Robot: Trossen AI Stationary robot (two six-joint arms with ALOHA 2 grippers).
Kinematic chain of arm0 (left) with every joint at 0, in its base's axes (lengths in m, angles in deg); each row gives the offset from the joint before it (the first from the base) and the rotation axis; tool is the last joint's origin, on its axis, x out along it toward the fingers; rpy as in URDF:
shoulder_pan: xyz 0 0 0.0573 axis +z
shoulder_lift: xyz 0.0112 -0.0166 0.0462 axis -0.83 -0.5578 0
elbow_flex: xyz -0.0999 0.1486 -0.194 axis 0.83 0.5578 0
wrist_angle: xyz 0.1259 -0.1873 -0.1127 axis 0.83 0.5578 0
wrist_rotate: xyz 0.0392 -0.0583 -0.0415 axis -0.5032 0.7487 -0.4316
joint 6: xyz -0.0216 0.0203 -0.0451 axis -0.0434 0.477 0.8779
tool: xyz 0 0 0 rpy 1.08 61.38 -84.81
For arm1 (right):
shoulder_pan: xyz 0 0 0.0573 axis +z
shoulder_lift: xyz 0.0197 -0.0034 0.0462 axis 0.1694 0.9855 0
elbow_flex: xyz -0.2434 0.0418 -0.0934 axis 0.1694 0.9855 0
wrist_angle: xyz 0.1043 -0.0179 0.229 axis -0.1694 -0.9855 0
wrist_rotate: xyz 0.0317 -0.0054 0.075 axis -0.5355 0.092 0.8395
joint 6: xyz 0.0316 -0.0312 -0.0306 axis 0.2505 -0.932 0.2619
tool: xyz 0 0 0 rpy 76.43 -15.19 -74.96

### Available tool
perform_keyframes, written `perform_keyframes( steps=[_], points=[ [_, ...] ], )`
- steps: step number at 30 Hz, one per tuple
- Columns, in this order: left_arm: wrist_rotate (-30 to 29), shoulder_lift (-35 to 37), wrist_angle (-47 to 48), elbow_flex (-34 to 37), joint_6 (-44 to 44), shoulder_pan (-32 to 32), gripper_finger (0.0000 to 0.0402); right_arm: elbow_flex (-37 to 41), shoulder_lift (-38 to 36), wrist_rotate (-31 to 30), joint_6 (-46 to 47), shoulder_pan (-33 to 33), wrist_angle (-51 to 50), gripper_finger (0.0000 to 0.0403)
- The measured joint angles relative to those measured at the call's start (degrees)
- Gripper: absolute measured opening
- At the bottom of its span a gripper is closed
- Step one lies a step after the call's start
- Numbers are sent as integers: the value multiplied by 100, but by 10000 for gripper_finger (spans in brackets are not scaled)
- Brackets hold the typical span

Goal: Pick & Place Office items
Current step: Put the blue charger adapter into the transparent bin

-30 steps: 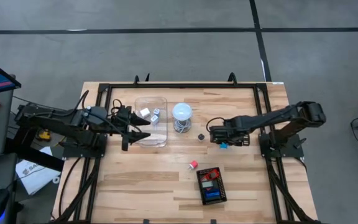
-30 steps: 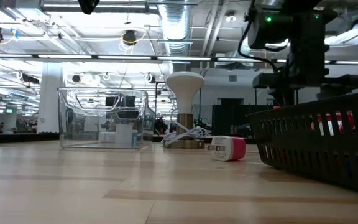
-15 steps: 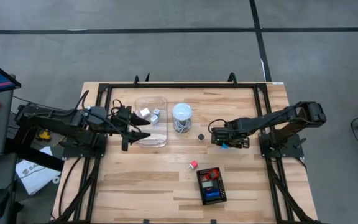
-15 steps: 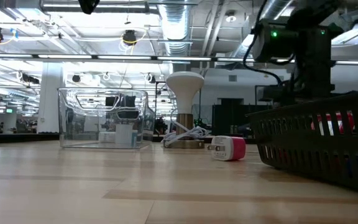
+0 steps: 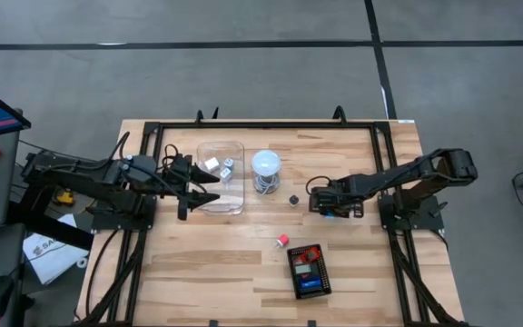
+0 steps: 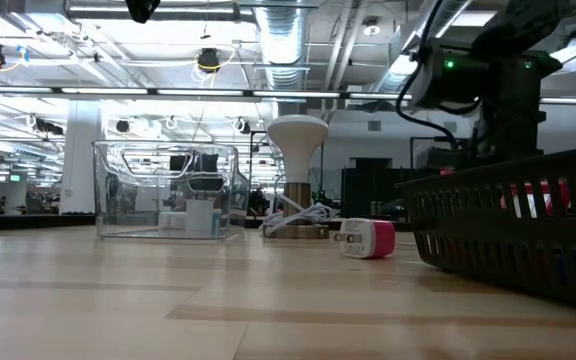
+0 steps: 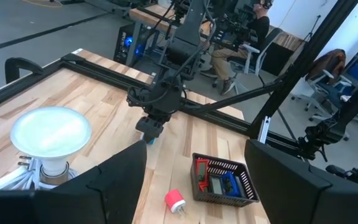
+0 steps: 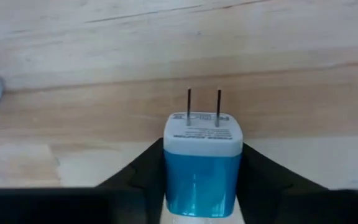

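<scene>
A blue charger block with a white face and two metal prongs lies on its side on the wood table right of centre, with my right gripper shut on it. A red-and-white plug block lies nearer the front. Red and blue pieces sit in the black tray. Three white blocks rest in the clear box. My left gripper hovers open at the box's left side, touching nothing. My right gripper pinches the blue block's two opposite blue sides between its two fingers. The fingers come from above, pointing down. The block lies flat on the table, its prongs level and pointing away across the boards.
A white lamp with a coiled cord stands between the clear box and my right gripper. A small black piece lies just left of the right gripper. Black rails frame the table. Bare wood lies at the near left.
My right gripper has sunk straight down onto the blue block, which has stayed in its place on the table.
</scene>
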Motion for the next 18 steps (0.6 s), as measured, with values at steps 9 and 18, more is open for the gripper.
perform_keyframes(
  steps=[9, 18],
  points=[
    [219, 39, 330, 0, -116, -2, 269, 11, -755, -58, -798, 255, 1596, 133],
    [966, -235, 368, -7, -462, -267, 269, 2, -1586, 1788, -1620, 620, 3658, 133]
  ],
)
